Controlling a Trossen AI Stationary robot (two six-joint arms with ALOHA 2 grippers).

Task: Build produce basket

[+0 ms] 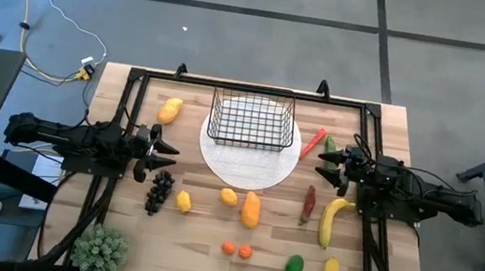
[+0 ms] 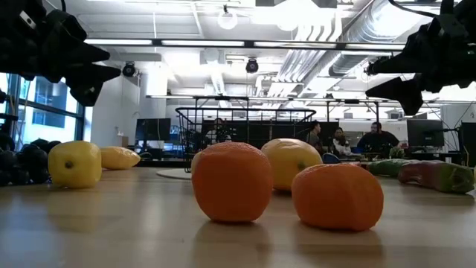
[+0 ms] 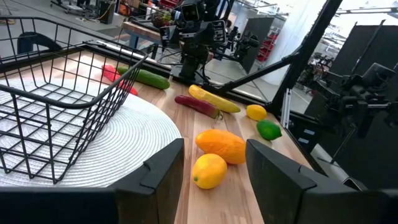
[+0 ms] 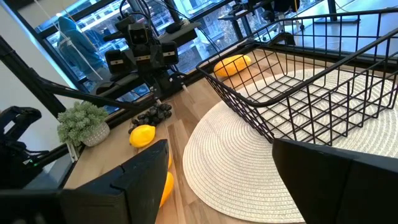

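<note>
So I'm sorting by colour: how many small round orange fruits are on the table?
2: they sit side by side near the table's front edge, one just left of the other. The basket looks empty, so none seem hidden.

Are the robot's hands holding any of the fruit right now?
No, nothing is held. The left end effector and the right end effector both hang open and empty above the wooden table.

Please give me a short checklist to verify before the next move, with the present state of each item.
1. Basket empty and standing on the plate: ok.
2. Left end effector open and holding nothing: ok.
3. Right end effector open and holding nothing: ok.
4. Produce within reach: ok; grapes lie near the left arm, banana near the right.
5. Both end effectors raised above the table in the low view: ok.
</note>
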